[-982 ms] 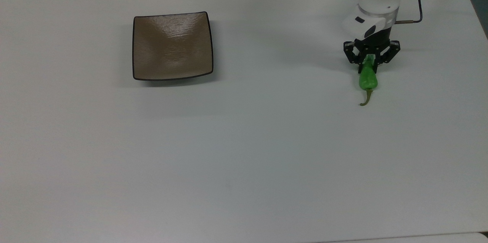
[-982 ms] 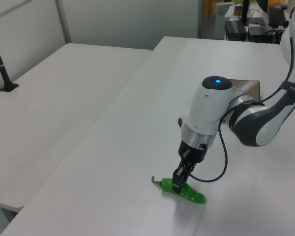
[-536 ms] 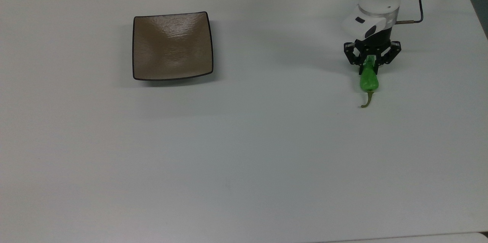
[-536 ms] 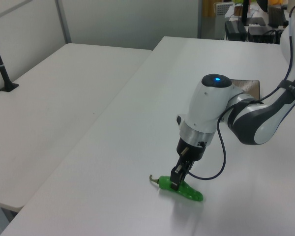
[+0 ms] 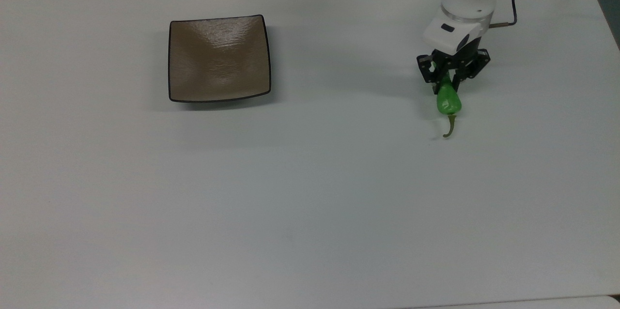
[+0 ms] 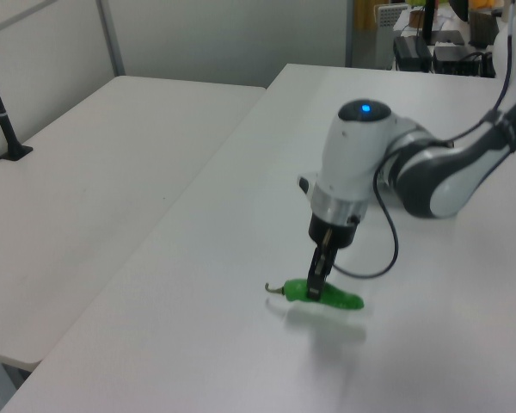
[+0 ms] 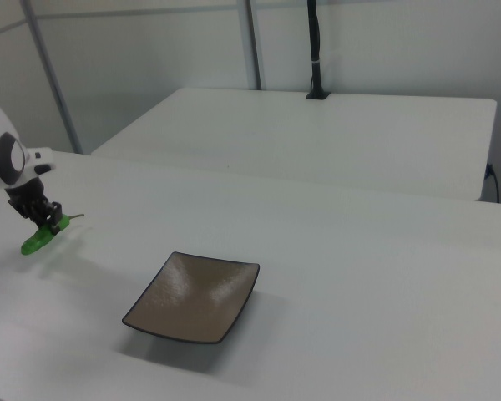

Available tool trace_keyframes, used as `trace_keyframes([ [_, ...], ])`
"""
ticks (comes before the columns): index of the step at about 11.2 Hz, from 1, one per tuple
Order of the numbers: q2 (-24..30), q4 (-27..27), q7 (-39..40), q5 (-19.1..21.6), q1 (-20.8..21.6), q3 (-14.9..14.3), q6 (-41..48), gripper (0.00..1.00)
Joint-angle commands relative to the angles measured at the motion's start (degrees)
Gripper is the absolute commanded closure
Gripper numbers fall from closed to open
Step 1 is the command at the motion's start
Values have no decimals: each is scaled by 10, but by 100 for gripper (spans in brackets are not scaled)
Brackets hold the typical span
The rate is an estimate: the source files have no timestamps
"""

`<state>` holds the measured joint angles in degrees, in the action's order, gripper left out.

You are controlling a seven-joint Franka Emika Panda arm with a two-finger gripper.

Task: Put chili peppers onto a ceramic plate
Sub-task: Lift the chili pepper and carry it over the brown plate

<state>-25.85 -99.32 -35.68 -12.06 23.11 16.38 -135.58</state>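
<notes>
The chili pepper (image 5: 448, 100) is glossy green with a curved stem pointing toward the top view's bottom. My gripper (image 5: 448, 79) is shut on its body at the top view's right. In the left view the chili pepper (image 6: 334, 298) hangs level just above the table over its own shadow, with the gripper (image 6: 314, 288) pinching it near the stem end. The right view has the pepper (image 7: 40, 239) and gripper (image 7: 47, 220) at far left. The square brown ceramic plate (image 5: 219, 58) lies bare at the top view's upper left, well apart from the pepper, and sits at the lower middle as the plate (image 7: 192, 296) in the right view.
The white table (image 5: 310, 193) stretches wide between pepper and plate. A second white table (image 6: 86, 189) with a black post (image 6: 0, 112) stands to the left view's left. A black cable (image 6: 387, 258) loops off the wrist. Clutter sits beyond the top view's upper edge.
The gripper has lifted the pepper off the table and carried it a little to the top view's left, toward the plate. The plate has not moved.
</notes>
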Motion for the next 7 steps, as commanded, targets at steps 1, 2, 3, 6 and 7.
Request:
trace_keyframes([
  [1,76,-11,138,47,-38,1,107,81],
  [2,97,-13,175,48,-56,1,135,81],
  [3,114,-13,213,57,-73,1,170,81],
  [6,161,-18,342,60,-116,-4,246,81],
  [7,176,-19,361,60,-132,-5,260,81],
])
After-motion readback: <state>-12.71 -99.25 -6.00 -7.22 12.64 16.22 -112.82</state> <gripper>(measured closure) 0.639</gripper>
